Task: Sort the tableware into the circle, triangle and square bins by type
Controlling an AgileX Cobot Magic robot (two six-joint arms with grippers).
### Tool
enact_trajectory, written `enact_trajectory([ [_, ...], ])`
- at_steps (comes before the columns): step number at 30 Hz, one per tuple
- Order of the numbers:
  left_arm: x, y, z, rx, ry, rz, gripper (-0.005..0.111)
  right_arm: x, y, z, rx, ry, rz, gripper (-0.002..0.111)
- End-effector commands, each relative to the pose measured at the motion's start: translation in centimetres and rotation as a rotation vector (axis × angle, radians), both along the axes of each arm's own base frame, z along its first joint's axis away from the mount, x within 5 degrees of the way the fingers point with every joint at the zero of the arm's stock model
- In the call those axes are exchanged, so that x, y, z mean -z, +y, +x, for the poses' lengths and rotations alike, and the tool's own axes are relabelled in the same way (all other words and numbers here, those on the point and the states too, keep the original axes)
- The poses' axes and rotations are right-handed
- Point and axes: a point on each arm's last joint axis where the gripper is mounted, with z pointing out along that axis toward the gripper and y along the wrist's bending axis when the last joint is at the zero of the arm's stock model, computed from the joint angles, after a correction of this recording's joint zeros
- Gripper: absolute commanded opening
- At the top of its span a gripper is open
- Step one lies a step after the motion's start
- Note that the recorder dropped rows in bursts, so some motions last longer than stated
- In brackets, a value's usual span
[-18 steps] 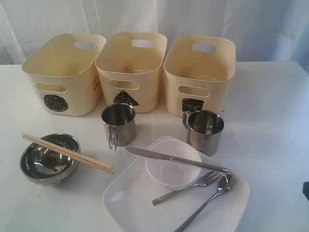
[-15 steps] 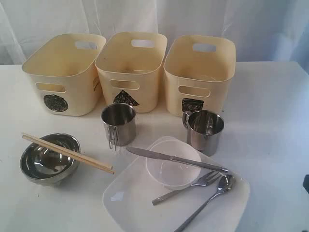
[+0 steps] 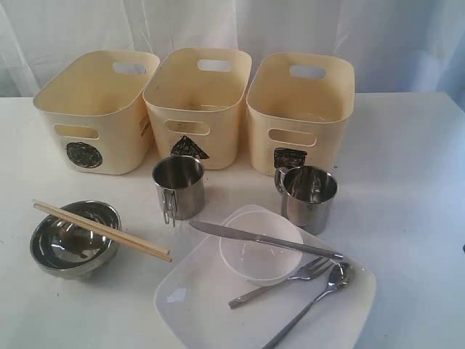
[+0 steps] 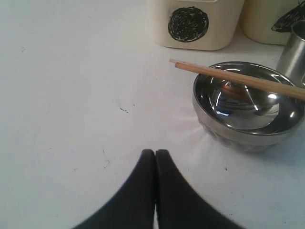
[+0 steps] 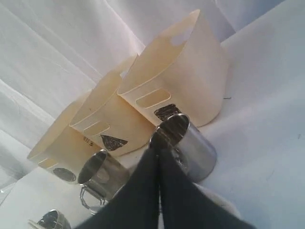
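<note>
Two steel mugs [image 3: 179,187] [image 3: 309,196] stand in front of the bins. At the left a steel bowl [image 3: 73,240] carries wooden chopsticks [image 3: 102,230] across its rim. The white plate [image 3: 196,298] holds a clear plastic bowl [image 3: 258,251], a knife [image 3: 261,238], a fork [image 3: 283,280] and a spoon [image 3: 312,302]. My left gripper [image 4: 155,151] is shut and empty, low over bare table a short way from the steel bowl [image 4: 248,119]. My right gripper [image 5: 158,150] is shut and empty, raised, with the right mug [image 5: 195,143] beyond its tips. Neither gripper shows in the exterior view.
Three cream bins stand in a row at the back: circle bin [image 3: 94,109], triangle bin [image 3: 196,102], square bin [image 3: 298,109]. White cloth hangs behind them. The table is white, with open surface to the far left and far right of the tableware.
A dark bit of the right arm at the right edge of the exterior view has slipped almost out of frame. The tableware has not moved.
</note>
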Motion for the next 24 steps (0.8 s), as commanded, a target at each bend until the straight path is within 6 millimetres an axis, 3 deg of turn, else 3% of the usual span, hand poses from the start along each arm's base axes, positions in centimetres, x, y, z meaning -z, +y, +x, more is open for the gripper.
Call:
enact_trajectory([
  [1,0.1,0.0,0.0,-0.001,0.003,-0.008,0.0,-1.3,-0.3,0.1,0.04,-0.131,0.123,0.0],
  [4,0.1,0.0,0.0,-0.001,0.003,-0.008,0.0,-2.5,-0.5,0.1,0.058,-0.255,0.15,0.0],
  [8,0.1,0.0,0.0,-0.001,0.003,-0.008,0.0,-3.6,-0.4,0.0,0.041,-0.243,0.088,0.0],
  [13,0.1,0.0,0.0,-0.001,0.003,-0.008,0.0,-8.5,0.1,0.4,-0.001,-0.198,-0.176,0.0],
  [14,0.1,0.0,0.0,-0.001,0.003,-0.008,0.0,-10.5,0.5,1.4,-0.028,-0.159,-0.305,0.0],
  [18,0.1,0.0,0.0,-0.001,0.003,-0.008,0.0,-14.3,1.6,4.7,-0.11,-0.071,-0.558,0.0],
  [20,0.1,0.0,0.0,-0.001,0.003,-0.008,0.0,-15.4,2.3,7.2,-0.177,0.004,-0.683,0.0],
  [24,0.1,0.0,0.0,-0.001,0.003,-0.008,0.0,-15.8,3.9,12.2,-0.324,0.193,-0.842,0.0],
])
